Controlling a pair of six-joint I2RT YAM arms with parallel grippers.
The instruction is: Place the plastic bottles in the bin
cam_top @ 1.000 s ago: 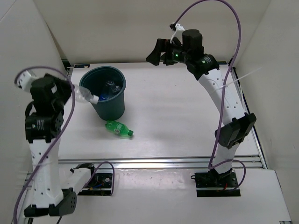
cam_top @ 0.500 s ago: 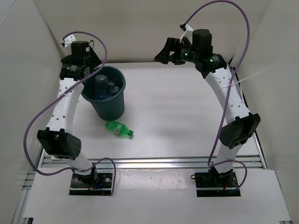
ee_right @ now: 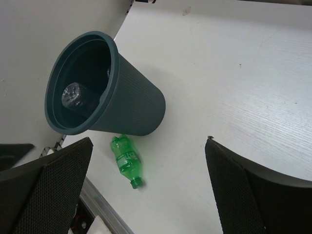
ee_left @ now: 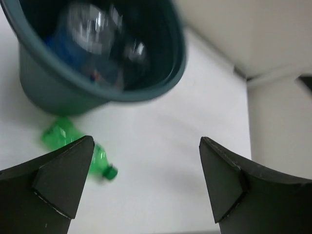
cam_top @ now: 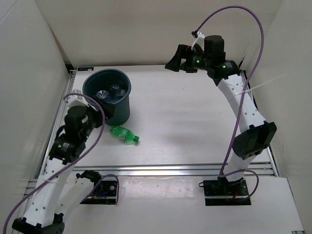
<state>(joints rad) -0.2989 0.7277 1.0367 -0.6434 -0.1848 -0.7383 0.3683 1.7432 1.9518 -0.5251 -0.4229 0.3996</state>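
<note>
Left fingers (ee_left: 48,185) are spread wide and empty, hovering over the desk (ee_left: 161,146) on the near side of the bin (ee_left: 48,92). The green bottle (ee_left: 56,136) lies on its side on the desk below them, toward the left-hand finger, just beside the bin's base. Right fingers (ee_right: 48,190) are likewise spread and empty, high over the desk's far side, well apart from both. Clear bottles (cam_top: 105,94) lie inside the upright bin.
</note>
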